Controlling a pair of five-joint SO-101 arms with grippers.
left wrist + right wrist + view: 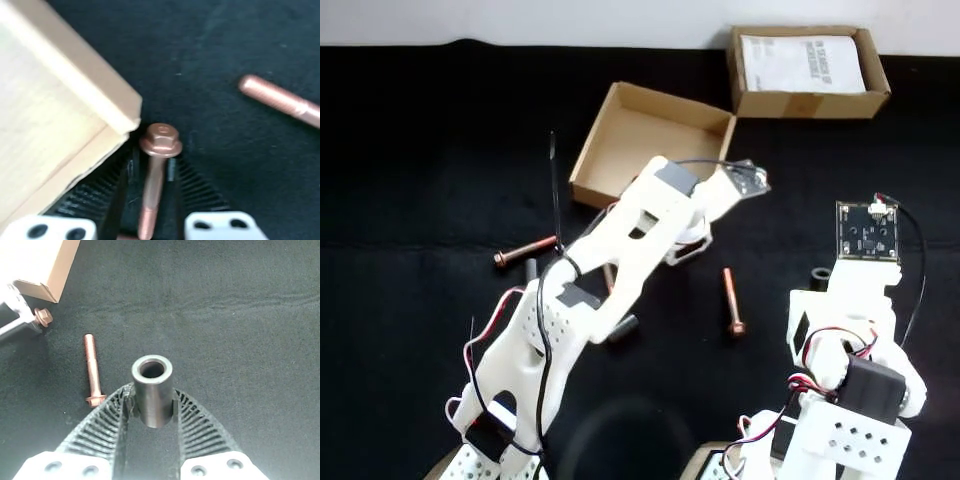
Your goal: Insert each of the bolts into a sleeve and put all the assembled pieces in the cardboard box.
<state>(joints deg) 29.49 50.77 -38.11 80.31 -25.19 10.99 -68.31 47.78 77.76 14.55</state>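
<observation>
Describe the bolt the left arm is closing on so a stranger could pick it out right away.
Start at the cardboard box mid-table. Just off its corner, the left tool is closing on a copper bolt's shank, hex head sticking out beyond it. The other bolts lie loose on the cloth.

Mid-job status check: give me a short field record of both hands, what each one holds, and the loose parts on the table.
left hand: closing on a copper hex-head bolt, beside a corner of the open cardboard box
right hand: shut on a dark metal cylindrical sleeve
first loose bolt: lying on the black table between the arms
second loose bolt: lying near the left arm
loose sleeve: beside the left arm
box contents: no assembled pieces in the visible part
</observation>
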